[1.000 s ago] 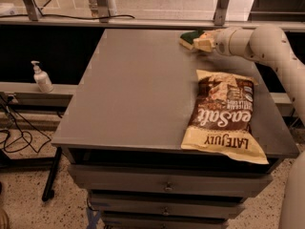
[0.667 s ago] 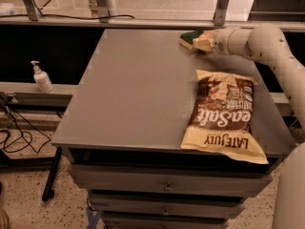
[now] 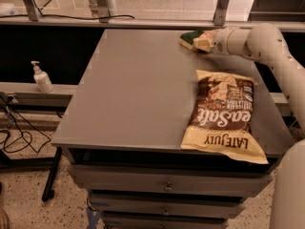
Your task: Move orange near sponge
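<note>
Your gripper (image 3: 203, 41) has stayed at the desk's (image 3: 143, 89) far right corner just beside the sponge (image 3: 189, 35); I cannot tell its grip, orange unseen, placement likely near.

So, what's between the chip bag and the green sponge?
Only bare tabletop, in the camera view, from chip bag to sponge. The robot's hand is close beside the sponge, at the table's far edge.
</note>
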Motion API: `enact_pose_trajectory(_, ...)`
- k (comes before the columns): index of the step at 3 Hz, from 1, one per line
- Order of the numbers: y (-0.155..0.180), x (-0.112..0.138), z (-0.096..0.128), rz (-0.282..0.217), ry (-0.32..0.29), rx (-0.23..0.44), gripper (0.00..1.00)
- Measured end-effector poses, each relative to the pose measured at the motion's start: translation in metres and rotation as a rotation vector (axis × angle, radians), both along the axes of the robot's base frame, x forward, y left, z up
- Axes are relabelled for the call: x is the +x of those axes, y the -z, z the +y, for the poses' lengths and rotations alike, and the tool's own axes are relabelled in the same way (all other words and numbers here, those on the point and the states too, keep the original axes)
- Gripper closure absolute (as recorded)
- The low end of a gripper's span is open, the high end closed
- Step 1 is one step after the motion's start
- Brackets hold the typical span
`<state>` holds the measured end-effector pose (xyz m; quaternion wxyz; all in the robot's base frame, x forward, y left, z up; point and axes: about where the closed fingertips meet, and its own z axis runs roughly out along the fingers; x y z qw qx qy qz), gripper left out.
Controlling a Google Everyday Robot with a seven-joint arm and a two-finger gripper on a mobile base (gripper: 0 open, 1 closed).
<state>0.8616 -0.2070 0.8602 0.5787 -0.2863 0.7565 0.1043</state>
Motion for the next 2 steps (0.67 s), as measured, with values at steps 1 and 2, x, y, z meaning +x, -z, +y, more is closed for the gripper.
enact_pose_trajectory(1,0.0015,0.0016,0.0029,0.003,-0.005,0.004,0.12)
enact_pose_trajectory(2,0.0009,0.0032,0.0082,0.002,-0.012,0.009,0.0)
